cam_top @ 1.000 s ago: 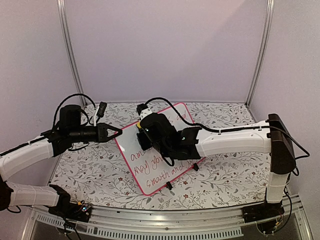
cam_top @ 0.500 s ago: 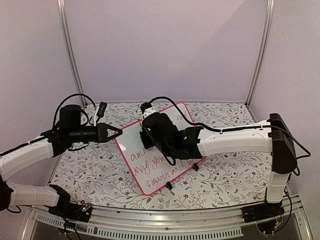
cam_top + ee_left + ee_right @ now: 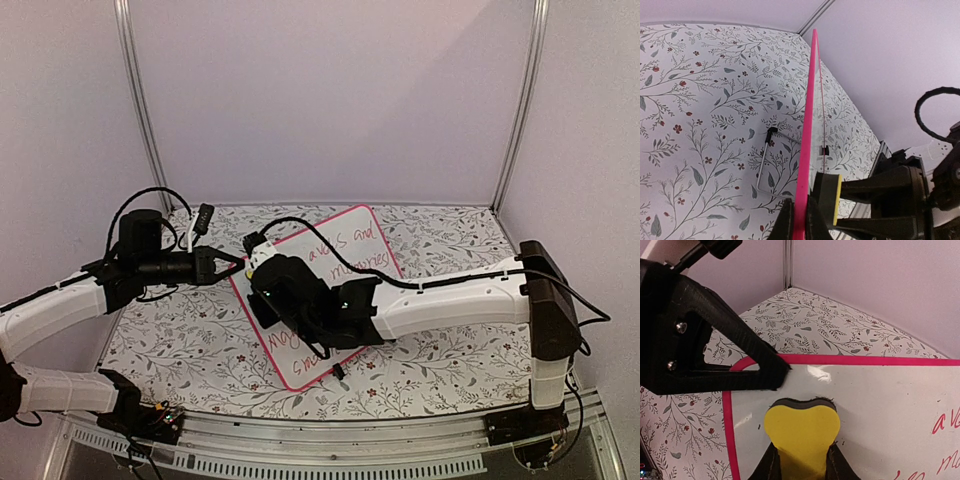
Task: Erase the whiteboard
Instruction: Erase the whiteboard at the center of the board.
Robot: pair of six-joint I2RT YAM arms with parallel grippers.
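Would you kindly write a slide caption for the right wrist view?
Right pincer holds a yellow eraser against the pink-framed whiteboard while the left pincer clamps its edge.

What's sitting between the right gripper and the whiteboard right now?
A yellow eraser, pinched in the right gripper, its dark felt edge against the whiteboard; the right wrist view shows it.

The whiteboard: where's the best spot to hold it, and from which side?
Its thin pink frame, from the left edge: the whiteboard is flat and slim, so jaws fit over the rim there, clear of the writing, as the left gripper does.
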